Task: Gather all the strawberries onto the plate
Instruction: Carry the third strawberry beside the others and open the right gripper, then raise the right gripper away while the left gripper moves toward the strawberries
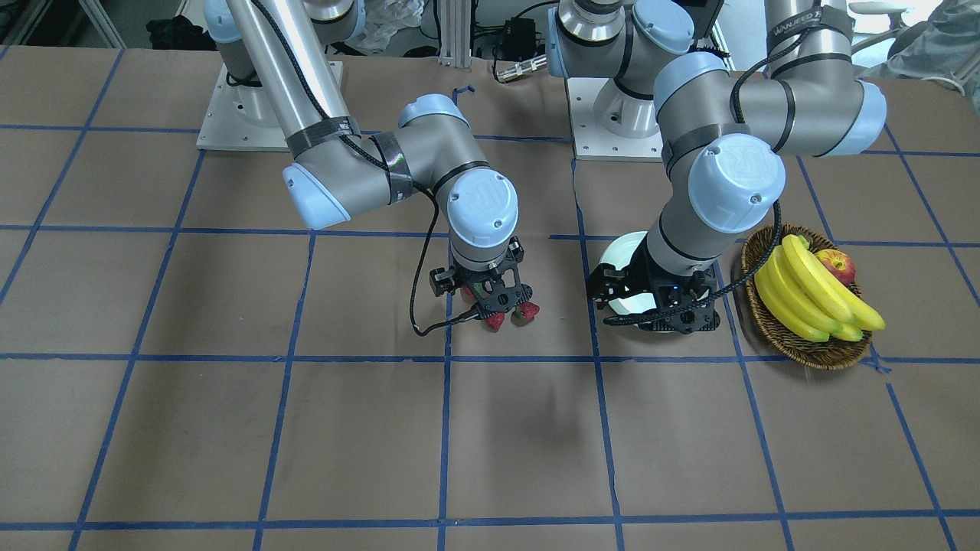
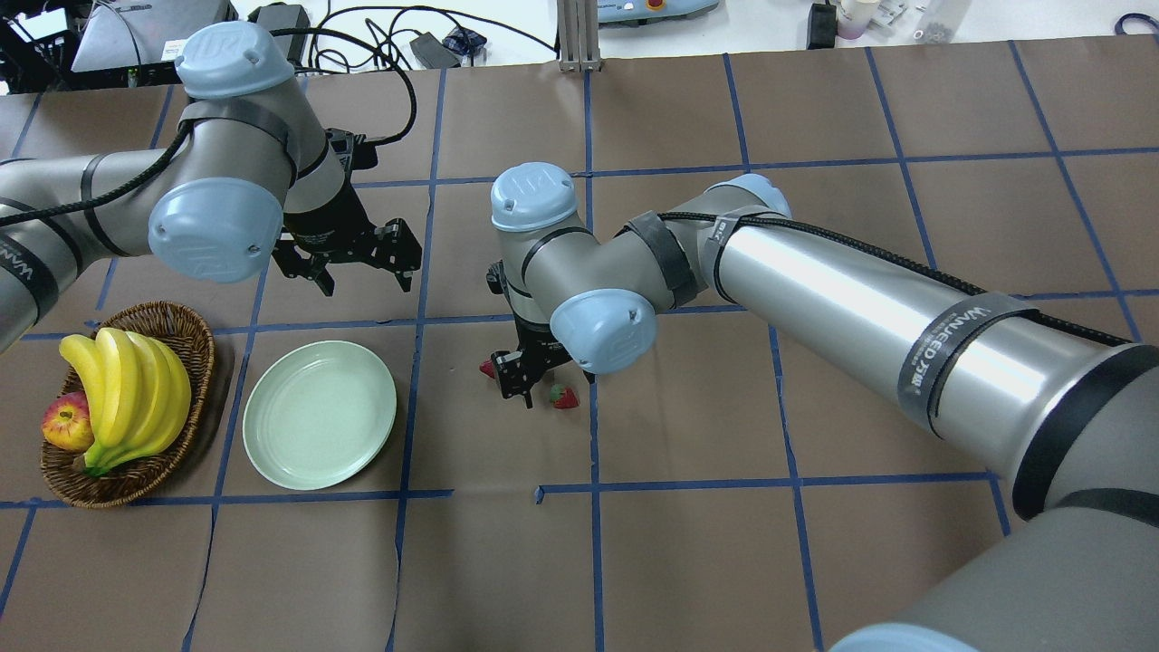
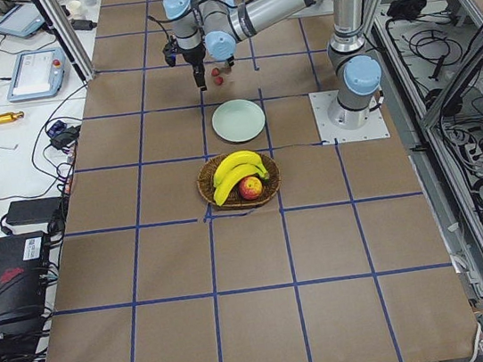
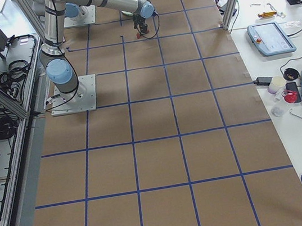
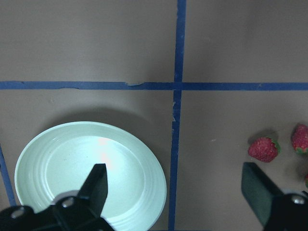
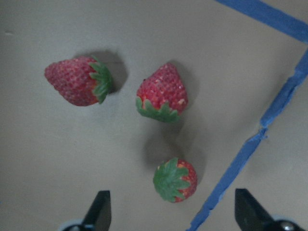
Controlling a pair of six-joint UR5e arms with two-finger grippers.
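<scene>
Three small red strawberries (image 6: 162, 92) with green tops lie close together on the brown table, all loose. In the overhead view two show (image 2: 563, 396), one each side of my right gripper (image 2: 522, 378). That gripper (image 6: 175, 216) hangs open just above them, the nearest strawberry (image 6: 175, 180) between its fingertips. The pale mint plate (image 2: 319, 414) sits bare to their left. My left gripper (image 2: 362, 272) is open and holds nothing, hovering beyond the plate; in its wrist view (image 5: 175, 192) the plate (image 5: 91, 173) is below and strawberries (image 5: 263, 149) are at the right edge.
A brown wicker basket (image 2: 195, 335) with bananas (image 2: 127, 389) and a red-yellow apple (image 2: 65, 423) stands left of the plate. Blue tape lines cross the brown table. The right arm's long forearm (image 2: 860, 299) stretches over the table's right half.
</scene>
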